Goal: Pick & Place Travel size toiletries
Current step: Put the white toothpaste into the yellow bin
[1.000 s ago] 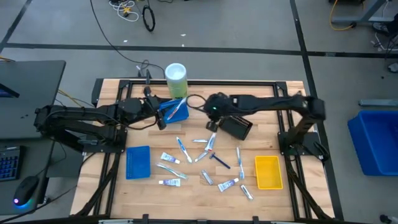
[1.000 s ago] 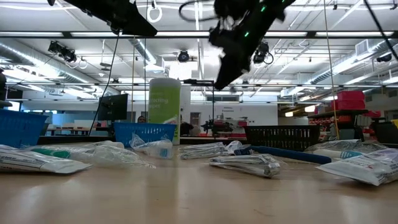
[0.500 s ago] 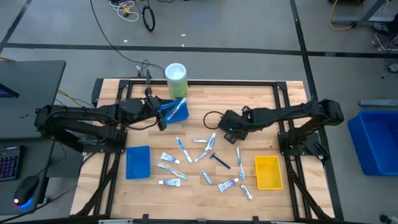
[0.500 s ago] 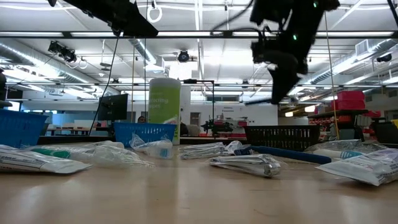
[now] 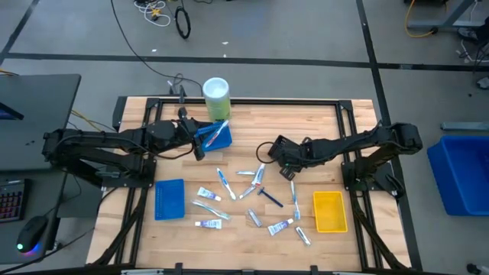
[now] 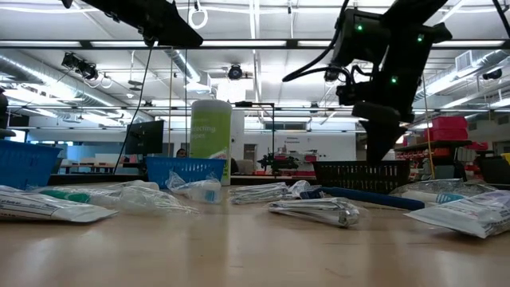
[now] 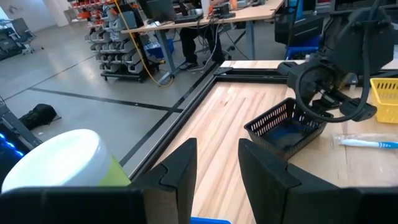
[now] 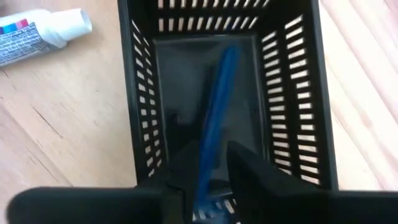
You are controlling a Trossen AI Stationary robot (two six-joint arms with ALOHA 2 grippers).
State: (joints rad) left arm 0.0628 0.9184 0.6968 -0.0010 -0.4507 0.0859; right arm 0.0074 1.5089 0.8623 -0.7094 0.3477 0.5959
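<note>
- Right pincer (image 8: 208, 157) low over the black tray (image 8: 298, 93); a blue razor (image 8: 217, 106) between its fingers, reaching down into the tray; cannot tell whether clenched on it or already loosened
- Probably light, stiff and smooth, so easy to slip or swing; best taken at mid-handle, across the narrow side
- Rest of the travel size toiletries (image 5: 252, 187) scattered on the worktop (image 5: 321, 122), just beside the tray
- Left pincer (image 7: 217, 162) released, empty, waiting above the blue tray (image 5: 220, 137) near the green-and-white cylinder (image 5: 216, 95)
</note>
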